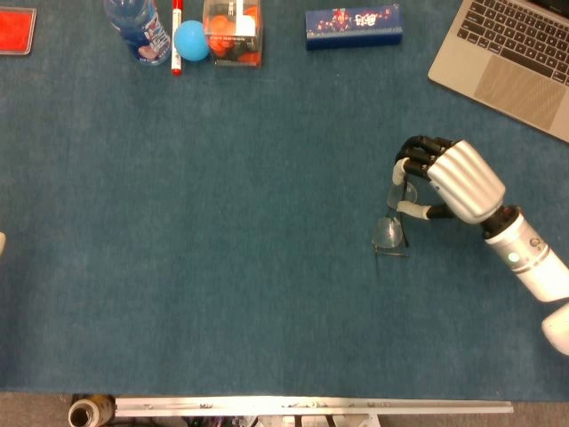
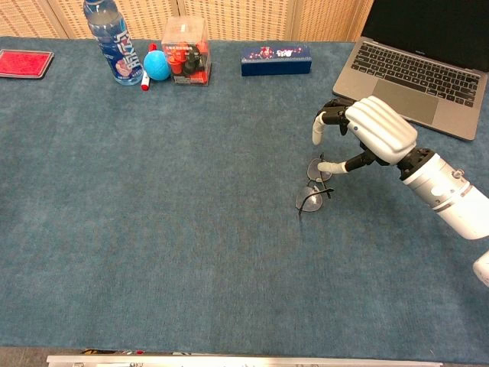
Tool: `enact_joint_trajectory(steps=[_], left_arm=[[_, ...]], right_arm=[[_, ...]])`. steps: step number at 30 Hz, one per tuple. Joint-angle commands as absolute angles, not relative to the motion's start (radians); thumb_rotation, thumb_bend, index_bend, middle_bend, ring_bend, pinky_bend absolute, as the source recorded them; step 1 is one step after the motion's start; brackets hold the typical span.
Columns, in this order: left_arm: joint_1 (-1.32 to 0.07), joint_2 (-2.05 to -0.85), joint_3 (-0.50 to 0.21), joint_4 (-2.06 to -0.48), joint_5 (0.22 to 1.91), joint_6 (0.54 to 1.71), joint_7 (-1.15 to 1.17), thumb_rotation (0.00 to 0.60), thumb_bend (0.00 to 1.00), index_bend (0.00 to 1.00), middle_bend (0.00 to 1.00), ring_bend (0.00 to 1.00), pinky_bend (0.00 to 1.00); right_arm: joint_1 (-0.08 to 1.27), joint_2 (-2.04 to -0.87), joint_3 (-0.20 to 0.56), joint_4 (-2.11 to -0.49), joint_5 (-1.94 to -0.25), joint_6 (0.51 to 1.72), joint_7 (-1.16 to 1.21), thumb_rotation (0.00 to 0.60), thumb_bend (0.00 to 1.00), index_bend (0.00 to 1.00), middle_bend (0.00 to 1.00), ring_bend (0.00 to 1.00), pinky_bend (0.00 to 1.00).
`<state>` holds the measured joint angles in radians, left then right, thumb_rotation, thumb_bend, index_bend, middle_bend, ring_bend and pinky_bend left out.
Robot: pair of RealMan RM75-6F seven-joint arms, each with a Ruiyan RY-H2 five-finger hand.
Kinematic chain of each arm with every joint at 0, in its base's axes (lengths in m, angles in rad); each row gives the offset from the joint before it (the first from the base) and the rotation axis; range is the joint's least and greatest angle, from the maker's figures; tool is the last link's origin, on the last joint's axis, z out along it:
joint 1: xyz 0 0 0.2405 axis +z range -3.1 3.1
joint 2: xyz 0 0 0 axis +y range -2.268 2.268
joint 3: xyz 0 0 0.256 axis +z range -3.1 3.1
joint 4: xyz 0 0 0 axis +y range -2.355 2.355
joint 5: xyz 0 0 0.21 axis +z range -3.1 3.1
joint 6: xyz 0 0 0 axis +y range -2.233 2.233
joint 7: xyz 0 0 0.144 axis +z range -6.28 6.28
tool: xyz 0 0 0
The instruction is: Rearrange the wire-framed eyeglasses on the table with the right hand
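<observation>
The thin wire-framed eyeglasses with clear round lenses (image 1: pixel 389 233) (image 2: pixel 311 196) lie on the blue desk, right of the centre. One lens is nearer the front edge, the other sits under the fingers.
</observation>
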<state>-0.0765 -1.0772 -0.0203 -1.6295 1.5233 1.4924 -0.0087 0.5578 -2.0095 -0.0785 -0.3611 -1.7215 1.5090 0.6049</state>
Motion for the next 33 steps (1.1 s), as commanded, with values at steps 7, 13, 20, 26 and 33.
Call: enact_joint_trajectory(steps=[7, 13, 20, 26, 33], left_arm=[[-0.078, -1.078, -0.018, -1.631, 1.528, 1.49, -0.001, 0.6, 0.28, 0.51, 0.48, 0.31, 0.46], [-0.077, -1.076, -0.019, -1.631, 1.527, 1.492, -0.007, 0.6, 0.28, 0.51, 0.48, 0.31, 0.46], [-0.076, -1.076, -0.019, -1.632, 1.527, 1.493, -0.007, 0.6, 0.28, 0.51, 0.48, 0.31, 0.46], [-0.076, -1.076, -0.02, -1.631, 1.525, 1.493, -0.009, 0.6, 0.28, 0.51, 0.49, 0.31, 0.46], [-0.075, -1.074, -0.02, -1.632, 1.526, 1.494, -0.012, 0.6, 0.28, 0.51, 0.49, 0.31, 0.46]], right_arm=[[0.548, -2.033, -0.088, -0.333, -1.718, 1.481, 0.615, 0.6, 0.08, 0.55, 0.52, 0.34, 0.56], [0.547, -2.041, -0.09, -0.321, -1.717, 1.476, 0.622, 0.6, 0.08, 0.55, 0.52, 0.34, 0.56], [0.544, -2.049, -0.096, -0.313, -1.718, 1.468, 0.625, 0.6, 0.08, 0.55, 0.52, 0.34, 0.56], [0.543, -2.056, -0.1, -0.304, -1.718, 1.458, 0.624, 0.6, 0.08, 0.55, 0.52, 0.34, 0.56], [0.54, -2.058, -0.107, -0.295, -1.721, 1.449, 0.62, 0.6, 0.08, 0.55, 0.52, 0.34, 0.56]])
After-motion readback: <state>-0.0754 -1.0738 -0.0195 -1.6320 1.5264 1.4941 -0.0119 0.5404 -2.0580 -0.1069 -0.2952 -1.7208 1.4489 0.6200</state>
